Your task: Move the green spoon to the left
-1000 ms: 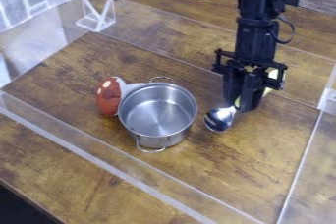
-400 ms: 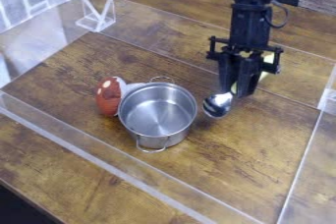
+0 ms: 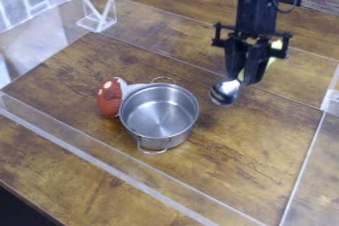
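green spoon, one, one steel pot

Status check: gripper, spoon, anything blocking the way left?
Gripper shut on spoon, bowl hanging down, clear of the table. Pot sits to its left, red object beyond.

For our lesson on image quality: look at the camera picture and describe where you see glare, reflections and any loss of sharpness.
Camera view: the steel pot shows bright reflections on its rim and inner wall; the green spoon has a shiny highlight on its bowl, held in the gripper; the clear plastic barrier catches pale glare along its edges; the whole picture is soft and low in detail.
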Robot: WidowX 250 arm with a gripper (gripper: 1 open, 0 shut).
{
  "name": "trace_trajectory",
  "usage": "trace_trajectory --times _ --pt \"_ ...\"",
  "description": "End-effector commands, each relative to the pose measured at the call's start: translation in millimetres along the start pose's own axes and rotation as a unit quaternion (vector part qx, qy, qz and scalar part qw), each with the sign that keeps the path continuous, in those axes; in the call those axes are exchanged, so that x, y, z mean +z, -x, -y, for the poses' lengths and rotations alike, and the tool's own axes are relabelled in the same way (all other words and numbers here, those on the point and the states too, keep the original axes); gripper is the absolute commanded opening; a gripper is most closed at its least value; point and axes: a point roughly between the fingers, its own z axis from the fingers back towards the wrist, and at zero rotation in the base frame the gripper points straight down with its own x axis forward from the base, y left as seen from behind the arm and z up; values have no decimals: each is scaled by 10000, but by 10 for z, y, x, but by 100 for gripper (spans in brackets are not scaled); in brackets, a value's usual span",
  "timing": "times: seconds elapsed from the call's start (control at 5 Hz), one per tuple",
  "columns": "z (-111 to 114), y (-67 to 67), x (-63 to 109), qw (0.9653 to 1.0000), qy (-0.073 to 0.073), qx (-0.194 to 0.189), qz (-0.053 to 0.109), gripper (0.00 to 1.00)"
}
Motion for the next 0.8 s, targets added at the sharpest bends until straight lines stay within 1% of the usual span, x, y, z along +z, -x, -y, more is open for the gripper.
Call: trace_trajectory --times 0.0,0.4,0.6 --pt "-107 -5 332 9988 25 248 411 0" --pt "-293 53 439 9970 51 651 424 0" --pt "-379 68 551 9963 56 731 443 0"
